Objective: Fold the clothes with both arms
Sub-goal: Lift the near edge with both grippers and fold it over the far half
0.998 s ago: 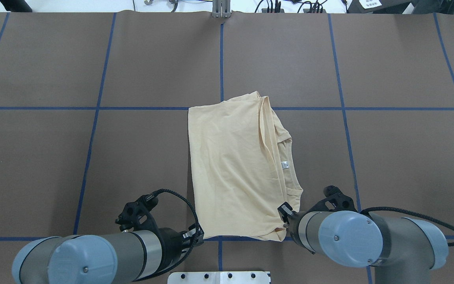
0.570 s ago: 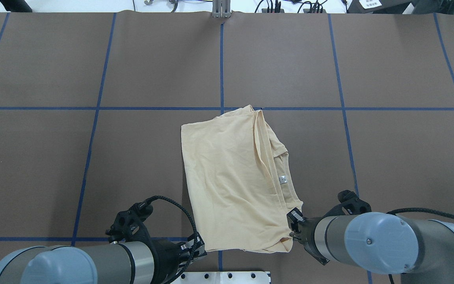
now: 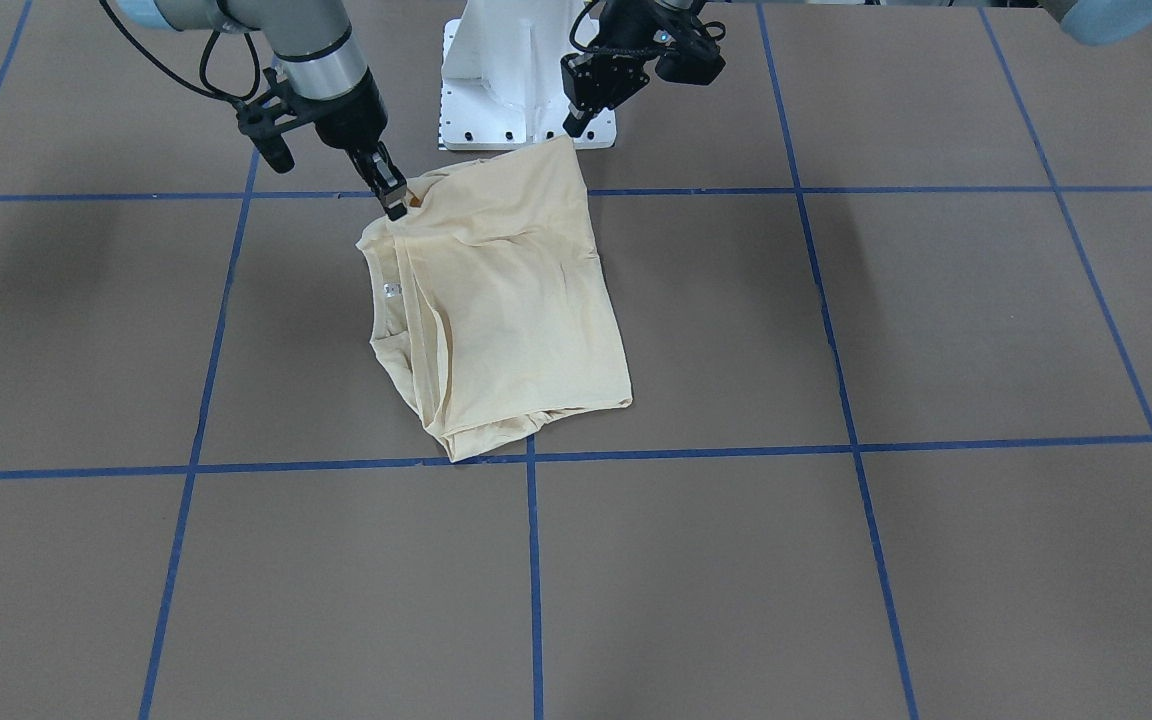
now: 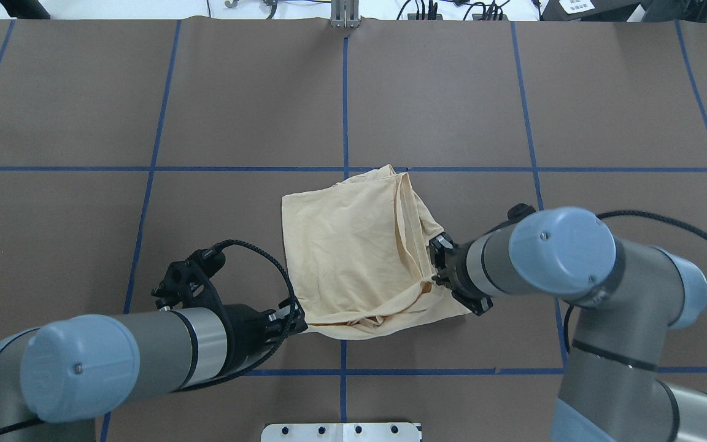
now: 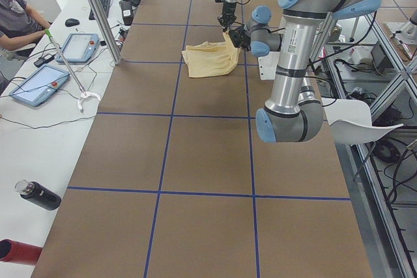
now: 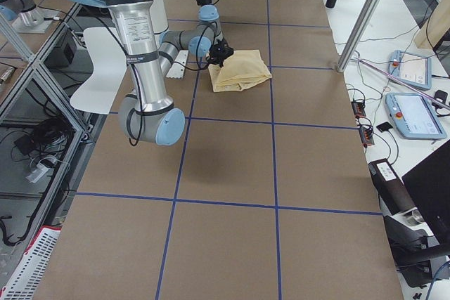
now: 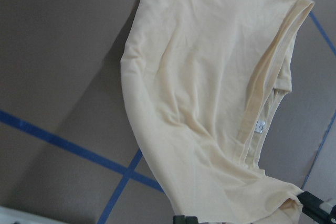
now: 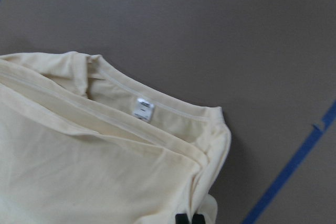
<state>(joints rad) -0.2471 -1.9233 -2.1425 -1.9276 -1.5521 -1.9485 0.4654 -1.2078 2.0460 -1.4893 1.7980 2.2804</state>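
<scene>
A folded pale yellow T-shirt (image 4: 353, 258) lies central on the surface (image 4: 513, 110), its near edge raised. Left fingers (image 3: 573, 124) and right fingers (image 3: 388, 190) each pinch a near corner. Thin, light and limp, it probably handles best gripped at corners.

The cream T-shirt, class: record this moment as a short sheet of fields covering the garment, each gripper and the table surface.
garment: cream T-shirt, folded in layers
near edge: lifted off the table
left gripper: pinches the robot-side left corner
right gripper: pinches the robot-side right corner, collar side
neck label: white, showing inside the collar
surface: brown, with blue tape lines
</scene>
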